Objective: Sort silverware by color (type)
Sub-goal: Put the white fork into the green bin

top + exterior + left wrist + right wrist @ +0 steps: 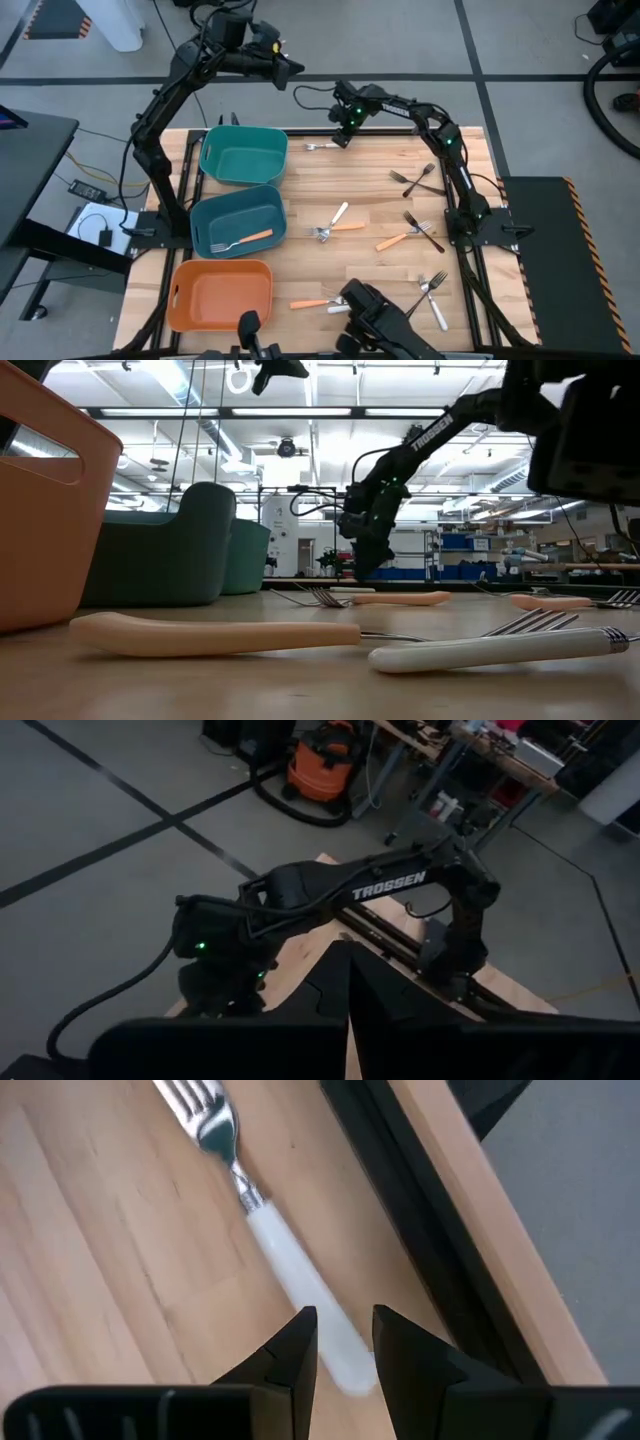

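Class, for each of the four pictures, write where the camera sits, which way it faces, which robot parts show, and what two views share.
High view: overhead, facing straight down at the table, both arms and three bins.
Low view: at tabletop height, facing level across forks; the right arm descends far off.
Left wrist view: raised above the table's far edge, its shut left gripper in the foreground, the right arm beyond.
Right wrist view: close over the table, right gripper open over a white-handled fork.
Shared: that fork also shows in the high view.

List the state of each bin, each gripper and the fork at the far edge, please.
Light teal bin: empty.
Dark teal bin: holds one orange-handled fork.
Orange bin: empty.
Left gripper: shut, empty.
Right gripper: open, straddling white-handled fork.
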You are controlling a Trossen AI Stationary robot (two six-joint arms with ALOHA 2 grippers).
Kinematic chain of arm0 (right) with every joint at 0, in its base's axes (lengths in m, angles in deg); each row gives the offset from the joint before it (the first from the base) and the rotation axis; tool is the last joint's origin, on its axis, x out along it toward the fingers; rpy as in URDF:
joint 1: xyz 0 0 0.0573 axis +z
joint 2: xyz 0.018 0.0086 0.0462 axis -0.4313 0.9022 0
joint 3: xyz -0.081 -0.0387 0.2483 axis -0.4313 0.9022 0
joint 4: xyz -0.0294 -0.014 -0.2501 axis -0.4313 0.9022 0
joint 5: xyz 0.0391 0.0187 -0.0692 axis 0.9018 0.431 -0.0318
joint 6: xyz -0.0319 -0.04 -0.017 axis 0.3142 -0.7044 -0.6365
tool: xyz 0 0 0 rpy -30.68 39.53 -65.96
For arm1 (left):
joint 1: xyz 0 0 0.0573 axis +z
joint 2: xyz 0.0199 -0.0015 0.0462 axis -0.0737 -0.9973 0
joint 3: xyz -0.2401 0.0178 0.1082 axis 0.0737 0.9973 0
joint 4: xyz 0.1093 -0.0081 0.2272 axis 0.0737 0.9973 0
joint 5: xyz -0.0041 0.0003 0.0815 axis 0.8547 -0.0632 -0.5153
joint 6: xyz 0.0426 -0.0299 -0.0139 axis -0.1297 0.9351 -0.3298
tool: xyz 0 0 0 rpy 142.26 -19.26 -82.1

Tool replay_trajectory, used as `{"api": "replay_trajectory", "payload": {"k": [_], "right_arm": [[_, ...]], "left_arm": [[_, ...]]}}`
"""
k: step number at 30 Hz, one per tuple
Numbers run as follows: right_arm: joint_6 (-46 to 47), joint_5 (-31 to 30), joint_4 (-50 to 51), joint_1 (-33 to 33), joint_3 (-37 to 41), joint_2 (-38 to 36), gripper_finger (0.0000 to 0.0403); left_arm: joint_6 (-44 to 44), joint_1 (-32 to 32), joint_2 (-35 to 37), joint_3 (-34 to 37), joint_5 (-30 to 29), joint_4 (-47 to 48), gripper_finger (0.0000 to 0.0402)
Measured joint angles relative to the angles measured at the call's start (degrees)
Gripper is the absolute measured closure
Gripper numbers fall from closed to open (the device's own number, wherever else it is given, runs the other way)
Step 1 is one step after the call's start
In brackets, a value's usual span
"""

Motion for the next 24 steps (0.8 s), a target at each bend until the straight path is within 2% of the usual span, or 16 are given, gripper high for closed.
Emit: {"api": "replay_trajectory", "payload": {"k": [12, 16, 19, 24], "right_arm": [[1.64, 0.4, 1.17, 1.09, -0.04, 1.55, 0.0296], [0.15, -3.52, 3.56, 1.33, -0.04, 1.44, 0.0296], [0.01, -6.89, 7.13, 0.99, -0.11, 1.27, 0.0296], [-0.26, -6.16, 18.7, -0.39, -0.01, 1.35, 0.0296]], "left_arm": [[-0.12, -0.02, 0.0, 0.0, -0.3, 0.5, 0.0395], [-0.65, -0.02, 0.0, 0.0, -0.32, 1.67, 0.0395], [-2.45, -0.02, 0.0, 0.0, -0.4, 3.49, 0.0395], [-3.1, -0.02, 0.0, 0.0, -0.41, 5.92, 0.0395]]}}
